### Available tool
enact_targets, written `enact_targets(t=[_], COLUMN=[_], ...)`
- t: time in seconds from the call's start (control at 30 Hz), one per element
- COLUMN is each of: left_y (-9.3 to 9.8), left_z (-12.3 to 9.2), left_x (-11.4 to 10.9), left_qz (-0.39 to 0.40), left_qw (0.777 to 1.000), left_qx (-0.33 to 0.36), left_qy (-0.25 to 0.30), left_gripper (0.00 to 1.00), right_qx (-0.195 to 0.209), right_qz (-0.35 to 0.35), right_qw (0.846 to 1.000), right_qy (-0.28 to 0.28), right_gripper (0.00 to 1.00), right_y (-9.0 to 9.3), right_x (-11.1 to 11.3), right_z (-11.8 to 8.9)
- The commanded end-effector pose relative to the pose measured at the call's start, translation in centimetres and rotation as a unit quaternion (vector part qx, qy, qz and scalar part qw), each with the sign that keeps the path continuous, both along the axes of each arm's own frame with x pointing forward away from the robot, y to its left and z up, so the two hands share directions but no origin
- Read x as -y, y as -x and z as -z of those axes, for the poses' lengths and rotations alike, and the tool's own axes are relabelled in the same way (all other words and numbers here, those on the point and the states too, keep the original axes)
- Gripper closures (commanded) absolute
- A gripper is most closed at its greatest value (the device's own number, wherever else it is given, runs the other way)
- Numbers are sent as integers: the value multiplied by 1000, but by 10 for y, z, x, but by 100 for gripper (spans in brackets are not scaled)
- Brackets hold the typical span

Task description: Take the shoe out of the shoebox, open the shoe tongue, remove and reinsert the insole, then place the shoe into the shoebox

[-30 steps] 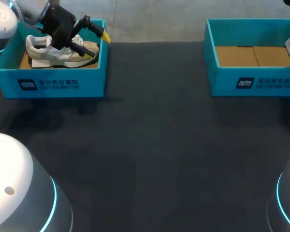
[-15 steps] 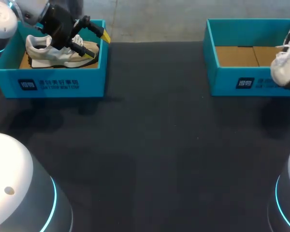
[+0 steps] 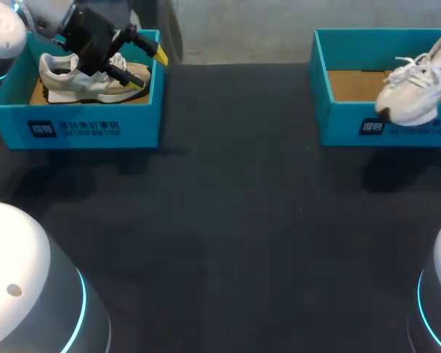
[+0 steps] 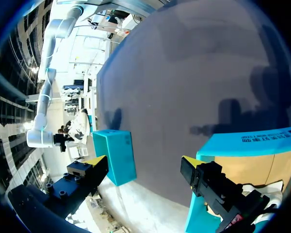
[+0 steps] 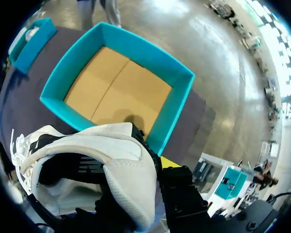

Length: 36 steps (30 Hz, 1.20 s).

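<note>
The right gripper [image 5: 145, 184] is pinching the white shoe [image 5: 87, 143] at its heel. One yellow tip is showing beside the heel, and the other finger is inside the shoe's opening. The shoe is hanging in the air above the front wall of the right shoebox [image 3: 338, 121]. Its long axis is running slantwise, toe toward the middle of the table [image 3: 250, 220] and the robot's side, heel toward the right edge. The shoe is being brought back to the empty right shoebox; next it probably needs lining up over the box and putting in. The left gripper [image 3: 148, 70] is hovering with its fingers spread over another shoe [image 3: 66, 81] in the left shoebox [image 3: 81, 129], gripping nothing.
</note>
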<state>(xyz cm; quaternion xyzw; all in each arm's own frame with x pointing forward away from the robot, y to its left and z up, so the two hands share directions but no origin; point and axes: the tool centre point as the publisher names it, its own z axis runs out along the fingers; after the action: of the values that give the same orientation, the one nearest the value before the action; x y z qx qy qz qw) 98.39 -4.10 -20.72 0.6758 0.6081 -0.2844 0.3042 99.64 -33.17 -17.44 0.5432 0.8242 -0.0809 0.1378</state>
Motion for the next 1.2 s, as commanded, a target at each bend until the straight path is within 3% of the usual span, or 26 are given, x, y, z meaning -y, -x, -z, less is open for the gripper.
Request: enact_targets(t=[0.03,0.1,0.83,1.2], left_y=[0,0,0,0], left_z=[0,0,0,0], left_x=[0,0,0,0], left_qz=[0,0,0,0], left_qw=[1000,1000,1000,1000], left_qx=[0,0,0,0], left_qy=[-1,-1,-1,-1], left_gripper=[0,0,0,0], right_qx=[69,71,80,75], right_qz=[507,516,509,463], right_qw=[857,850,853,881], right_qy=[-65,-75,-86,-58], right_gripper=[100,100,100,100], right_y=[-3,-3,-3,3], right_x=[-5,-4,-4,0], right_z=[-9,-10,-13,5])
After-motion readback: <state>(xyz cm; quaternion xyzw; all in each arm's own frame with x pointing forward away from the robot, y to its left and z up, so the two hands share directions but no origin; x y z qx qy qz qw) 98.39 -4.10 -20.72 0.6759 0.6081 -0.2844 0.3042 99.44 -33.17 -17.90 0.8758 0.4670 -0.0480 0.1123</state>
